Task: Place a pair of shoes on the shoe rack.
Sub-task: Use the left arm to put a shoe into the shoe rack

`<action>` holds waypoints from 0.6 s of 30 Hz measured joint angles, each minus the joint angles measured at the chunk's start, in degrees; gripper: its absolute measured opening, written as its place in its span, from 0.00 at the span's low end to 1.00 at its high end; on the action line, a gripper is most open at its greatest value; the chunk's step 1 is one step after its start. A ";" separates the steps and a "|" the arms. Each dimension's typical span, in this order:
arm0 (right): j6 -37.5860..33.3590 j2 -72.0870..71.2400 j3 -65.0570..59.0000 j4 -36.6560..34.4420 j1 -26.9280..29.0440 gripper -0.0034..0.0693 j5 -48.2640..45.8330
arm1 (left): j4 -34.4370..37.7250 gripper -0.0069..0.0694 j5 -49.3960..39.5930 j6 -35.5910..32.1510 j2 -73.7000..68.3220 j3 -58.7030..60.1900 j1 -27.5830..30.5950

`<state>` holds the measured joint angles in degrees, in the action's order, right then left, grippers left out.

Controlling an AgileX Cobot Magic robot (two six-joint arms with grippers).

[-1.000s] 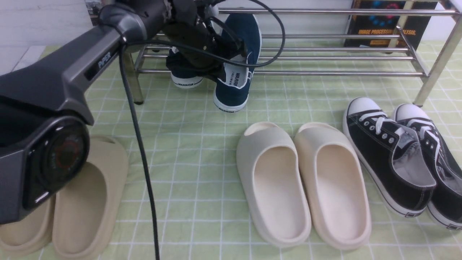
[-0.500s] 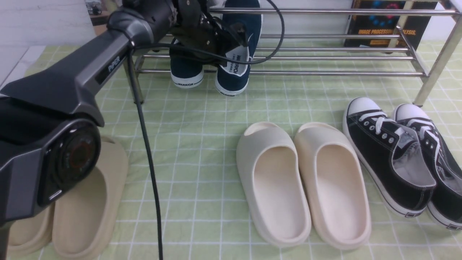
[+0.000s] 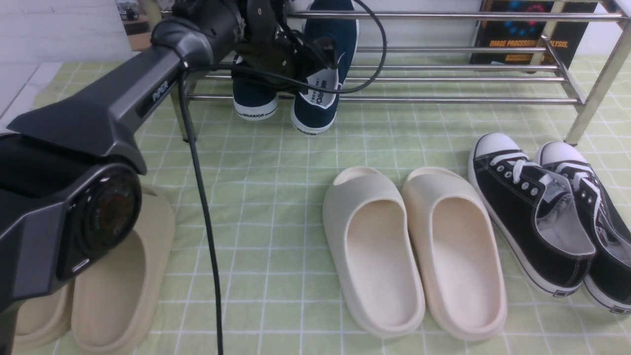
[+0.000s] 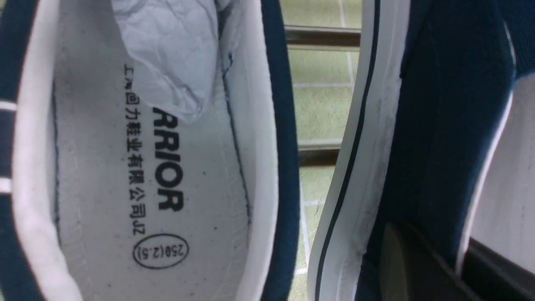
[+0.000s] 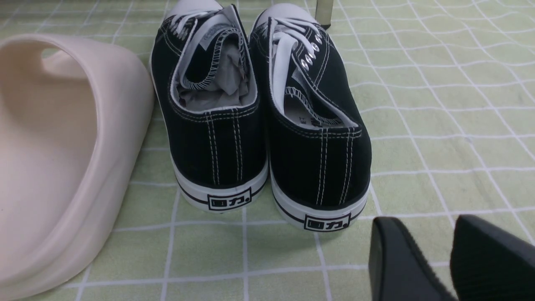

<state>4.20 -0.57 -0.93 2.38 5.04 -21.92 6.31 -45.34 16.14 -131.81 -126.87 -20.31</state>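
Reaching far and left over the green checked cloth [image 3: 276, 162], the left arm [image 3: 123, 93] ends at the left end of the shoe rack [image 3: 443, 100]. Of the pair of shoes [image 3: 296, 106], the left sits there on the lower shelf's bars and the right is still tipped toe up, toes far, both heels overhanging the near bar. The left navy slip-on [image 3: 254, 101] stands just inside the rack's left leg. The right navy slip-on [image 3: 315, 112] is just beside it, a thin gap between them showing bars and cloth.

The left gripper [image 3: 318, 58] sits at the right slip-on's collar. In the left wrist view 1 finger pad [image 4: 397, 259] lies against a navy side wall, with that wall between the 2 fingers. Whether it is clamped or let go cannot be told.

Bare bars run rightward from the slip-ons to the rack's right legs. A band of open cloth separates the near bar from the cream foam slides [image 3: 458, 246] at centre. The black lace-up sneakers [image 3: 532, 217] lie at the right, 1 toe cap near the rack's right leg. Beige slides [image 3: 118, 276] lie near left, partly under the arm, whose black cable [image 3: 202, 222] hangs down to the near edge.

The right gripper [image 5: 436, 221] hovers low, just near of the sneakers' heels, fingers slightly parted around nothing.
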 joint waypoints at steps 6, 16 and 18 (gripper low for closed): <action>0.00 0.00 0.00 0.00 0.00 0.38 0.00 | -1.87 0.31 1.75 4.22 0.50 -0.51 0.06; 0.00 0.00 0.00 0.00 0.00 0.38 0.00 | -3.13 0.35 -12.32 3.03 2.92 -5.81 -0.16; 0.00 0.00 0.00 0.00 0.00 0.38 0.00 | -3.19 0.27 -18.85 0.23 3.82 -6.00 -1.08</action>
<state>4.20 -0.57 -0.93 2.38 5.04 -21.92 3.12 -64.19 16.38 -127.98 -132.87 -21.39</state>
